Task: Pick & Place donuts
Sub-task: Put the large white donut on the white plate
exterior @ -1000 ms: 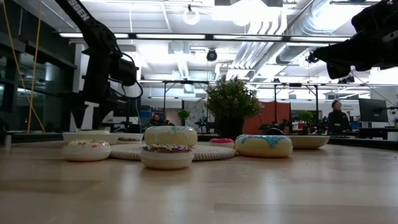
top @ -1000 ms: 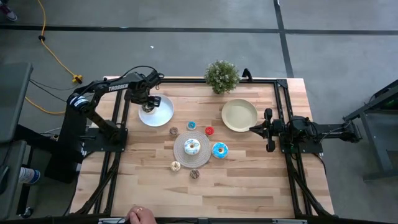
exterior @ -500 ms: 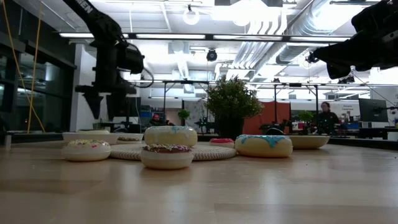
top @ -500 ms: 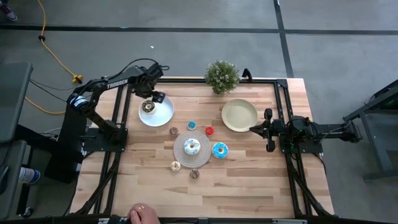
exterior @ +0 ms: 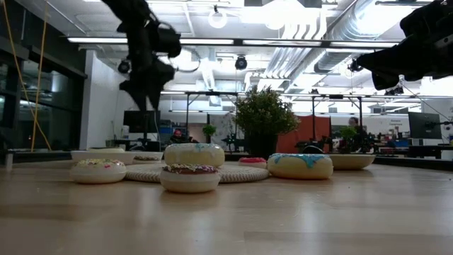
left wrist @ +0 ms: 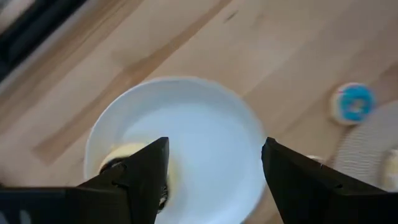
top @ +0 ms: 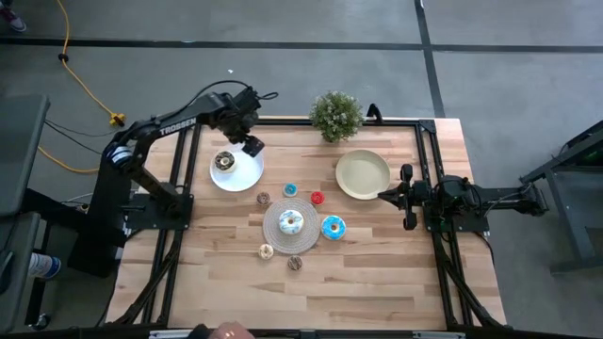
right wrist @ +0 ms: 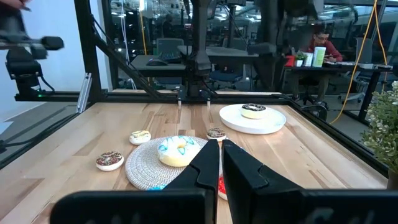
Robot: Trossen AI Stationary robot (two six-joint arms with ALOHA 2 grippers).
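Note:
My left gripper (top: 252, 145) (left wrist: 214, 171) hangs open, high above the far right rim of the white plate (top: 247, 175) (left wrist: 205, 124). A brown-iced donut (top: 224, 162) (left wrist: 127, 155) lies flat on that plate, partly hidden by one finger in the left wrist view. A white-blue donut (top: 291, 222) (right wrist: 177, 151) rests on the woven mat (top: 275, 230). Around the mat, several more donuts lie on the table: blue (top: 333, 227), small blue (top: 290, 190), red (top: 317, 198), brown (top: 263, 199), tan (top: 267, 250) and dark (top: 295, 264). My right gripper (top: 407, 198) (right wrist: 221, 158) waits shut beside the cream plate (top: 363, 174).
A potted plant (top: 336, 115) stands at the far edge, between the two plates. Black frame rails (top: 429, 151) run along the table's sides. A person's hand (top: 221, 331) shows at the near edge. Bare wood lies across the near half of the table.
My left gripper has risen from the white plate, high above it, drifting toward the table's right and far edge. The brown-iced donut stays lying on the plate. The hand at the near edge has drawn back.

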